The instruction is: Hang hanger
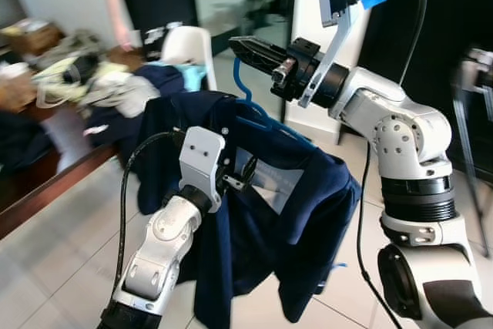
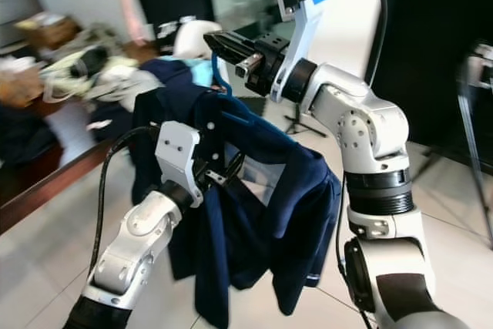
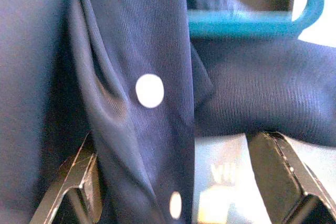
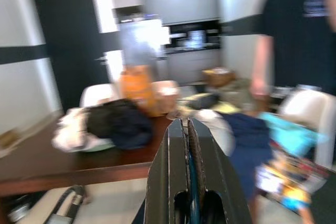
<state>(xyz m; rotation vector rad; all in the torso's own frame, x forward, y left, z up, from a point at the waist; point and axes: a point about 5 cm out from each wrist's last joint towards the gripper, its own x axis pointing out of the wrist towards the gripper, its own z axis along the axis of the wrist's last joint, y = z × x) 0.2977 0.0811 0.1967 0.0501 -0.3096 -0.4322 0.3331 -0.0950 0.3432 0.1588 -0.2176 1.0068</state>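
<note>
A navy shirt (image 1: 254, 221) with white buttons (image 3: 149, 90) hangs on a blue hanger (image 1: 245, 86), held up in the air before me. My right gripper (image 1: 236, 44) is shut on the hanger's hook; a thin teal strip shows between its closed fingers (image 4: 173, 156). My left gripper (image 1: 243, 171) presses against the shirt's front just below the collar. Its fingers (image 3: 79, 187) stand wide apart and open, with a fold of the navy cloth lying between them. The hanger's teal bar (image 3: 236, 24) runs just beyond that fold.
A dark wooden table (image 1: 46, 182) heaped with clothes stands at the left, with a white chair (image 1: 189, 48) behind the shirt. A person (image 4: 299, 30) in a black top stands past the table. A thin stand (image 1: 470, 113) is at the right on the tiled floor.
</note>
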